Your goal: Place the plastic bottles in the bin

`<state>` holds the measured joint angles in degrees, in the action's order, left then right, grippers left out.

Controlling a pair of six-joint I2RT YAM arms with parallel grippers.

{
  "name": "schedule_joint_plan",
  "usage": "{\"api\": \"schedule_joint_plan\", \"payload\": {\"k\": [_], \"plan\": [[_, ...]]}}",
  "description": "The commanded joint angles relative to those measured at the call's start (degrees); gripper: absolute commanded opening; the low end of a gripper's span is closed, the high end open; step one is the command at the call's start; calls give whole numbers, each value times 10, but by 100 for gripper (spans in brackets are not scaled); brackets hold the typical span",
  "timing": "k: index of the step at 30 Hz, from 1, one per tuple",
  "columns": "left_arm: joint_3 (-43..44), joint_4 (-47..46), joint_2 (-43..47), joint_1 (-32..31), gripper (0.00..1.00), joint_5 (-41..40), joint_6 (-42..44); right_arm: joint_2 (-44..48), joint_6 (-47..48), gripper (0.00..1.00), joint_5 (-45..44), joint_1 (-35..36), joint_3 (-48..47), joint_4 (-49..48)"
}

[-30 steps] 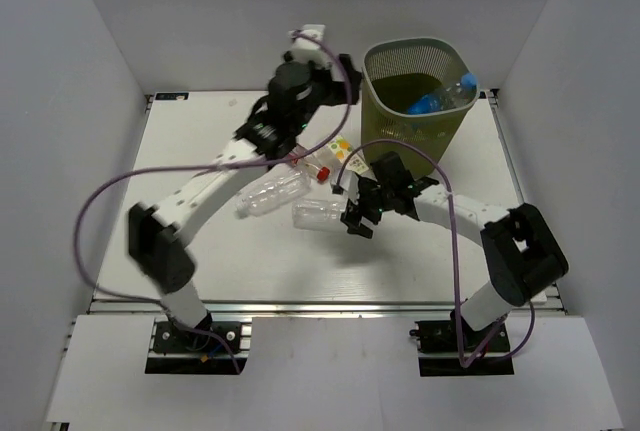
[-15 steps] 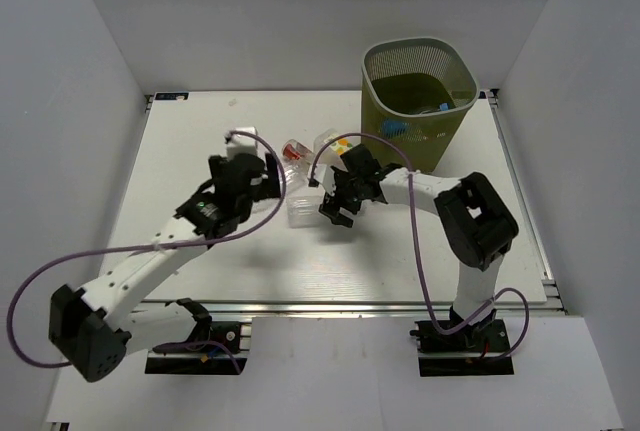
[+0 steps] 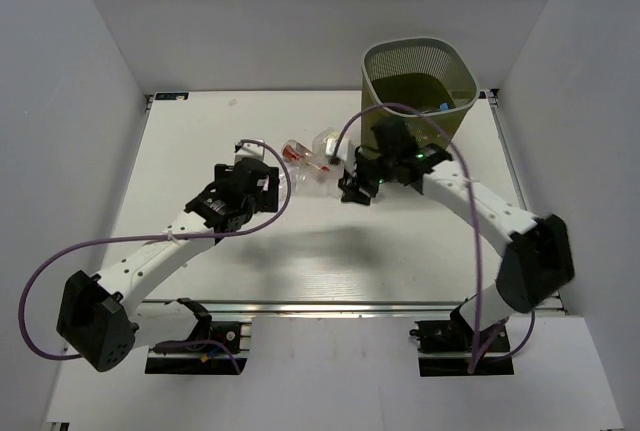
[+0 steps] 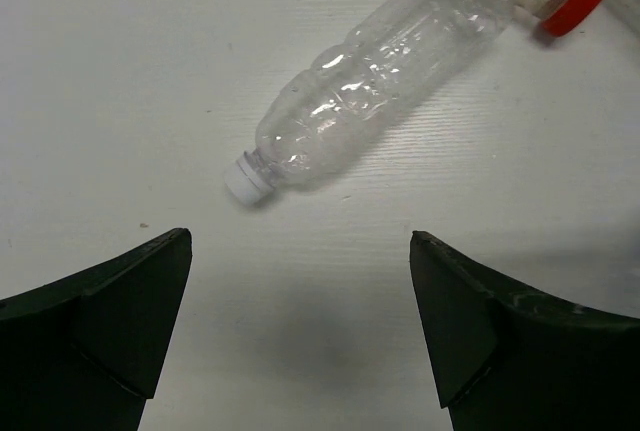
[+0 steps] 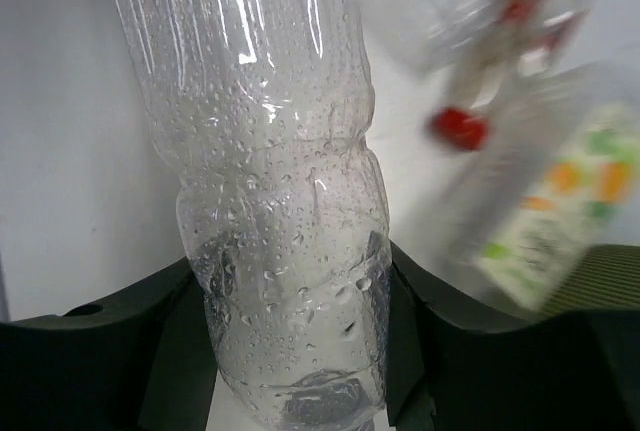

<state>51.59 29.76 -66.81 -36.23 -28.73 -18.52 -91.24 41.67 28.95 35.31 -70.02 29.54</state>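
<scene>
Right wrist view: your right gripper [image 5: 290, 336] has its jaws clamped around a clear bottle [image 5: 270, 191], near the bin [image 3: 415, 76]. Your left gripper [image 4: 300, 286] hangs wide open, holding nothing, above a white-capped bottle [image 4: 370, 101] lying on the table [image 4: 140, 61].

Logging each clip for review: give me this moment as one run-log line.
right claw shut on clear bottle near bin | left claw open over white-capped bottle lying on table | red-capped bottle also on table
</scene>
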Motion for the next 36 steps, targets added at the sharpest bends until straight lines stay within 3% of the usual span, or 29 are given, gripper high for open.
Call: {"api": "schedule_joint_plan", "payload": {"k": [1, 7, 12, 16, 20, 21, 23, 24, 27, 30, 32, 36], "plan": [[-8, -8, -10, 12, 100, -25, -14, 85, -40, 3, -14, -16, -64, 1], [-65, -107, 58, 12, 100, 57, 62, 170, -151, 3, -89, -33, -103, -168], [-27, -107, -62, 18, 100, 84, 140, 119, -214, 0, -252, -66, -156, -231], [-2, -159, -127, 23, 100, 95, 192, 116, -207, 0, -261, -88, -164, -273], [33, -173, -198, 29, 100, 95, 232, 53, -206, 1, -286, -122, -238, -230], [46, -173, -210, 29, 100, 87, 237, 41, -204, 31, -287, -129, -246, -223], [51, -197, -225, 29, 100, 78, 251, 6, -211, 67, -286, -155, -271, -190], [51, -204, -232, 34, 100, 78, 258, 2, -212, 90, -286, -161, -272, -186], [68, -211, -263, 34, 100, 78, 274, -6, -221, 90, -257, -180, -277, -149], [82, -204, -306, 41, 100, 46, 283, 23, -225, 90, -183, -190, -251, -148], [82, -212, -318, 49, 100, 65, 283, 58, -226, 90, -140, -192, -237, -144], [87, -206, -361, 62, 97, 104, 269, 130, -199, 90, 16, -196, -161, -135]]}}
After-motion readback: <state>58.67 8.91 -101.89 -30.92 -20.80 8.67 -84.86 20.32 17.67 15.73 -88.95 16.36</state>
